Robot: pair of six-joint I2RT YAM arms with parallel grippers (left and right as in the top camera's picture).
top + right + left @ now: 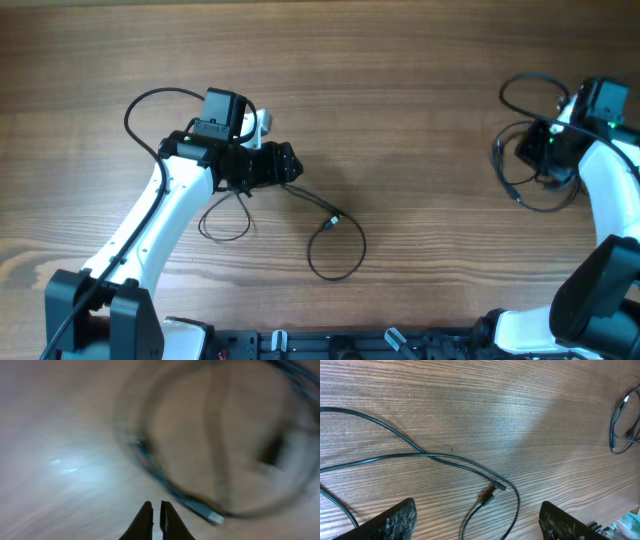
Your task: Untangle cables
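One thin black cable [352, 236] lies in loose loops on the wooden table, with its small plug ends [332, 221] meeting near the middle. In the left wrist view these plugs [495, 489] lie just ahead of my left gripper [477, 512], which is open and empty above the cable. In the overhead view the left gripper [290, 165] is up and left of the plugs. A second black cable [498, 160] loops around my right gripper [528, 152] at the far right. The right wrist view is blurred. There the right gripper [156, 510] is shut and empty, beside a cable end [212, 516].
The second cable also shows far off in the left wrist view [620, 425]. A thicker black wire [150, 100] arcs from the left arm. The robot base frame [330, 345] runs along the front edge of the table.
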